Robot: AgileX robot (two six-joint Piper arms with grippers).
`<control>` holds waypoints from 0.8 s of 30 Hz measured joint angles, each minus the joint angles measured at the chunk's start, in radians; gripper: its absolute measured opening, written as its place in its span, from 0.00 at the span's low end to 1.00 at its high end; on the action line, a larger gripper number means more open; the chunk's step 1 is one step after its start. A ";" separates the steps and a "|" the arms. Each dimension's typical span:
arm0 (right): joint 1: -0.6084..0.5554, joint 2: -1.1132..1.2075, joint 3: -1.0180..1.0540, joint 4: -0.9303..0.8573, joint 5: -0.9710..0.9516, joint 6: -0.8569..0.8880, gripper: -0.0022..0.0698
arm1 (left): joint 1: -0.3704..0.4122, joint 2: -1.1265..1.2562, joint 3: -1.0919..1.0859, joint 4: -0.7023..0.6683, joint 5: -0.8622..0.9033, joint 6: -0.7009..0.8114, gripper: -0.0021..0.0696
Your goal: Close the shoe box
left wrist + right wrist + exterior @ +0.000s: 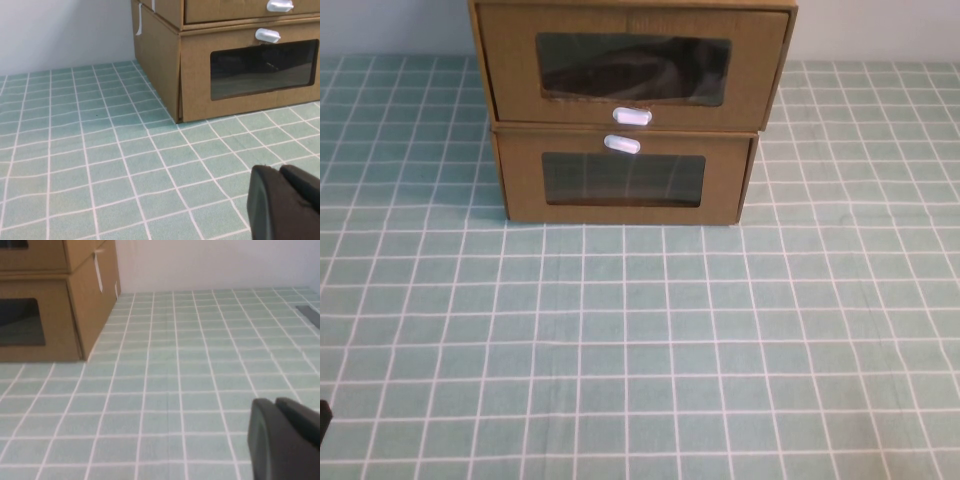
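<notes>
2 brown boxes sit stacked at the far edge of the worktop (640, 360), and the upper one is the shoe box (630, 65): brown cardboard, drawer-type, with a dark plastic window (634, 68) and a small white pull tab (631, 116) just under it. Its drawer front is flush with the lower box (622, 180), so it looks to be closed. The lower box carries its own white tab (622, 144) above its window.

Both arms hang back near the robot's edge, well apart from the stack. The left gripper (287, 205) shows only as a dark shape low in its wrist view, over the green checked cloth; the right gripper (285, 440) is much the same on its side. Whether either set of jaws is open or closed cannot be told, and neither has hold of anything.

The key relation: the box lies ahead, between the two grippers, long axis running left to right, drawer face square to the robot. Any closing push would go directly away from the robot. The stack sits slightly left of centre, so the left arm looks marginally nearer.
</notes>
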 joint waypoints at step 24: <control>0.000 -0.006 0.002 0.071 0.183 0.000 0.01 | 0.000 0.000 0.000 0.000 0.001 0.000 0.02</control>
